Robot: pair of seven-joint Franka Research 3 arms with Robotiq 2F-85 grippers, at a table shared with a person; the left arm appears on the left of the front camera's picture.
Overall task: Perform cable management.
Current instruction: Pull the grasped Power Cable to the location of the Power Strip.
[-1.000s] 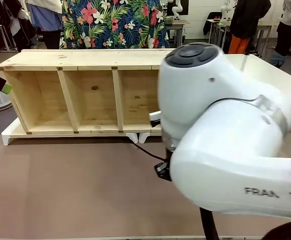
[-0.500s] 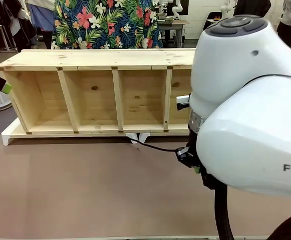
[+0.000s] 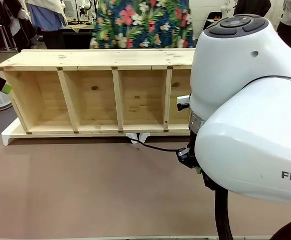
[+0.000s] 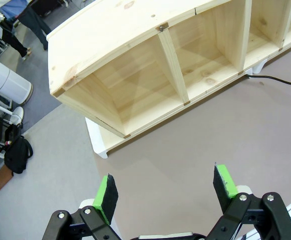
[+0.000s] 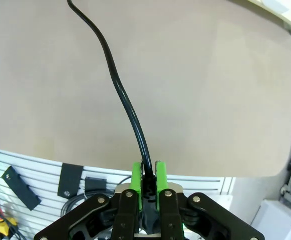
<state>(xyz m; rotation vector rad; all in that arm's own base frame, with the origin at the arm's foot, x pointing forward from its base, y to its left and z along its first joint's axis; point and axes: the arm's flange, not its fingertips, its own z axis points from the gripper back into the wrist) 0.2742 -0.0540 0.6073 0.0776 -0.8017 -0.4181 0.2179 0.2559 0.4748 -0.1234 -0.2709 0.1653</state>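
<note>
The cable is a thin black cord. It comes out from under the wooden shelf and runs right across the brown table to my right gripper. That gripper is shut on the cable's end, low over the table and mostly hidden behind its own white arm. In the right wrist view the cable runs up from between the green pads of the right gripper. My left gripper hangs open and holds nothing, above the table in front of the shelf's left end. The cable shows far off.
The open-fronted wooden shelf with several compartments lies along the far side on a white base. A person in a floral shirt stands behind it. The bulky right arm fills the right side. Brown table surface lies in front.
The right arm has swung to the right with the cable's end in its gripper, drawing the cable out along the table. Over the last half second it stays still. The person has shifted right.
</note>
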